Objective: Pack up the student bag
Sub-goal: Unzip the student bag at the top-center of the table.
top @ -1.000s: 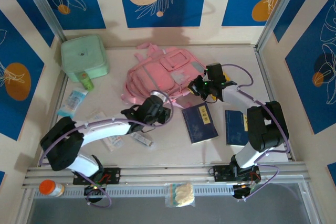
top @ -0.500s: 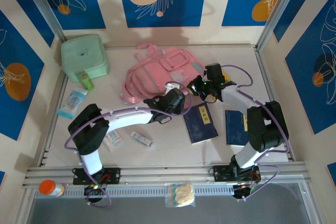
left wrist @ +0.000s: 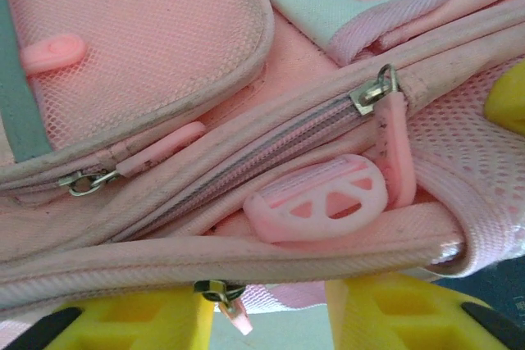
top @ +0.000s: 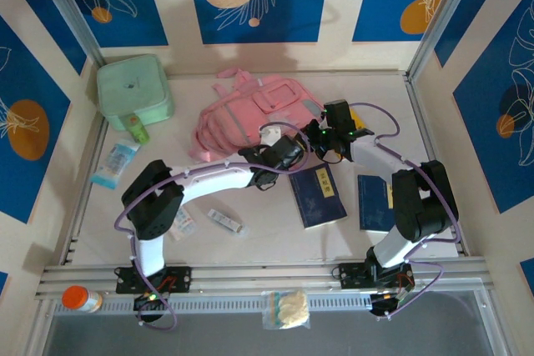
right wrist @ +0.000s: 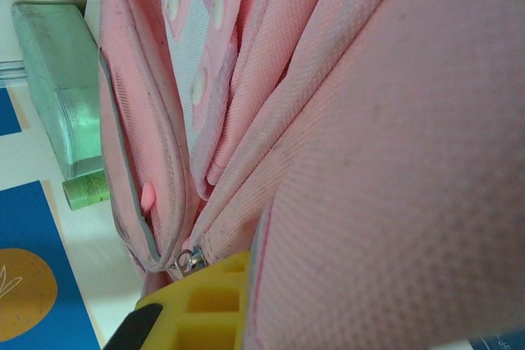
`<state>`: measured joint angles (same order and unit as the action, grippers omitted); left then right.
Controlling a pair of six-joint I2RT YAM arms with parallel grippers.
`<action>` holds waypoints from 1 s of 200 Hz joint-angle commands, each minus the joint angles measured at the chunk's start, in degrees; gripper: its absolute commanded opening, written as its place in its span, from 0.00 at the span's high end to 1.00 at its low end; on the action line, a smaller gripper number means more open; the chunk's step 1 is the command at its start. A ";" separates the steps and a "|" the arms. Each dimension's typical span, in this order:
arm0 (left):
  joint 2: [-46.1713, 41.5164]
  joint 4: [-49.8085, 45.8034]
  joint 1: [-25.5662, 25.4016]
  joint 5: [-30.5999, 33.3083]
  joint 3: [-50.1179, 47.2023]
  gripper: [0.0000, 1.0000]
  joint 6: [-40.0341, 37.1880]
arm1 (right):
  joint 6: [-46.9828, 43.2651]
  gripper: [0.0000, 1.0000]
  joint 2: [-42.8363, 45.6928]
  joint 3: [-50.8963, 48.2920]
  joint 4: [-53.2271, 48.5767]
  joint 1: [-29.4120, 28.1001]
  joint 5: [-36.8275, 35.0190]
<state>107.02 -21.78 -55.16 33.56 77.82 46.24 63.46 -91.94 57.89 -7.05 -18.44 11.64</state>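
**At the back of the worktop, both pincers sit against the pink bag**

Toward the far middle of the worktop lies the student bag, flat, with its pockets facing up and its straps toward the back wall. The left arm reaches across from the near-left corner, and the left pincer is at the bag's near right edge. In the left wrist view its two yellow fingers stand wide apart with nothing clamped between them. The bag's piped edge runs just above them, and a small metal zip tab hangs into the gap. Higher up, a closed zip slants up to a metal slider. From the slider a pink strap leads down to a round pink rubber pull lying on the fabric.

The right pincer is at the bag's right side, just beside the left one. In the right wrist view one yellow finger shows at the bottom, close against pink fabric. The other finger is hidden behind that fabric, and this pincer grips the bag.

A mint-green soft case sits in the back left corner, apart from the bag, with a small green bottle just in front of it. A dark blue book lies just in front of the two pincers. A second blue book lies to its right, beside the right arm.
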 commanded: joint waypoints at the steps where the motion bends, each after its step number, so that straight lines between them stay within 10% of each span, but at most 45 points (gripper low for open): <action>1: 0.18 -0.54 1.53 3.62 -0.74 0.63 2.34 | 0.26 1.00 1.61 2.48 0.41 -0.64 5.32; 70: 0.37 4.72 2.41 2.68 -3.71 0.71 5.07 | 0.00 1.00 1.99 2.38 0.22 -0.75 5.06; 119: 1.67 -0.09 2.55 14.29 -0.82 0.73 8.58 | 0.22 1.00 2.21 2.28 0.30 -0.86 5.06; 200: -4.33 9.60 3.72 6.43 -6.46 1.00 -2.25 | -0.54 1.00 2.61 2.49 -0.19 0.76 6.18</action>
<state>106.63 -14.96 -54.17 39.44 74.46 47.81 63.46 -91.94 58.19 -5.96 -18.13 11.62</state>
